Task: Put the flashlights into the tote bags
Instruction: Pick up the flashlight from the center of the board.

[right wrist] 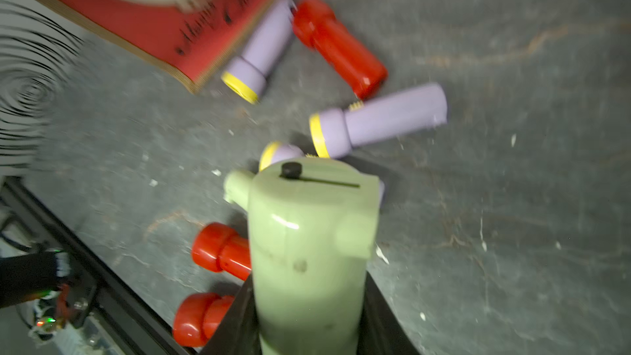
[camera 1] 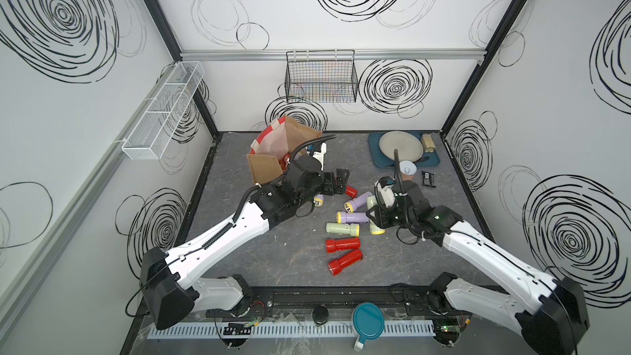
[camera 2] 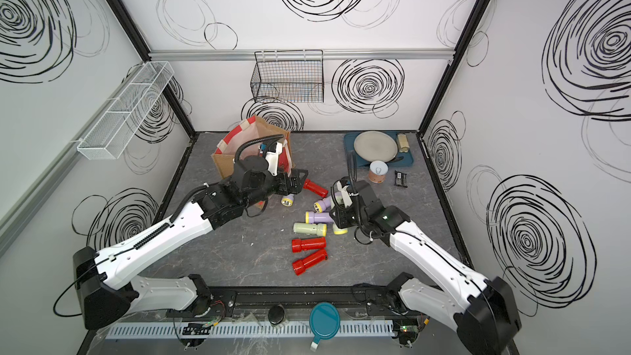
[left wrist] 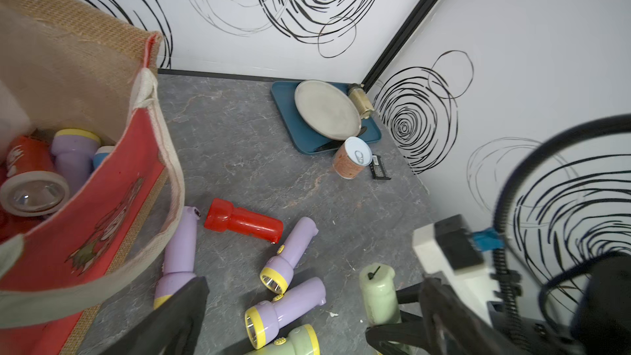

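So the pale green flashlight (right wrist: pixel 307 251) is clamped in the right claw (right wrist: pixel 307 332), tail end poking out past the fingers (right wrist: pixel 232 322), next to the loose flashlights (camera 1: pixel 343 228) lying on the desk (camera 1: pixel 239 233). The tote bag (camera 1: pixel 264 167) sits further back with a red flashlight (left wrist: pixel 30 165) and a lilac flashlight (left wrist: pixel 73 158) inside; the left claw (camera 1: pixel 341 181) hangs wide open right beside it.

light: bright, even, soft shadows | top views: sharp, wide-angle bending at edges | right wrist view: motion-blurred
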You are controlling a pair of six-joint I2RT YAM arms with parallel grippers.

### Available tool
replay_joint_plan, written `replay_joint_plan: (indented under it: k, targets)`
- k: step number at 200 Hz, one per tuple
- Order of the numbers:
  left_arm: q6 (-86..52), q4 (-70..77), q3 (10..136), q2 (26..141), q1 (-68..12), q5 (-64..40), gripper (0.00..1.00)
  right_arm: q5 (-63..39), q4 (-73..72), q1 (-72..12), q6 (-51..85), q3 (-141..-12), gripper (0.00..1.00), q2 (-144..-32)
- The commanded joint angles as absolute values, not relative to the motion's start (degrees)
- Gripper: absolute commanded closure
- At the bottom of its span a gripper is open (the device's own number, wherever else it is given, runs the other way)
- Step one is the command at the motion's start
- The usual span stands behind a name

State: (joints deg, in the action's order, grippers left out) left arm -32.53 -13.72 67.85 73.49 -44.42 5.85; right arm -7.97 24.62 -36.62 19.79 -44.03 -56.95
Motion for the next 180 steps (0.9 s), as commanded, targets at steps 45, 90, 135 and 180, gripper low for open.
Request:
replay_joint_plan:
  k: [45, 90, 135, 180]
  targets:
    - [-37.11, -2.91, 70.47, 72.98, -42.91, -13.74, 0.01, -15.55, 7.07, -34.83, 19.2, -49.43, 1.0, -53.09]
    - [-36.56, -2.19, 72.11, 74.56, -43.77, -16.46, 0.02, -20.18, 5.62, -34.93, 16.65, -55.85, 1.0, -58.06]
    - [-36.47, -1.23, 73.42, 76.81, -44.21, -15.08, 0.13, -22.63, 6.49, -35.0, 14.17, -58.43, 1.0, -59.77]
    - [-36.65, -0.21, 74.39, 78.81, -44.47, -14.83, 0.26, -24.73, 8.13, -34.99, 12.23, -60.14, 1.0, -60.78]
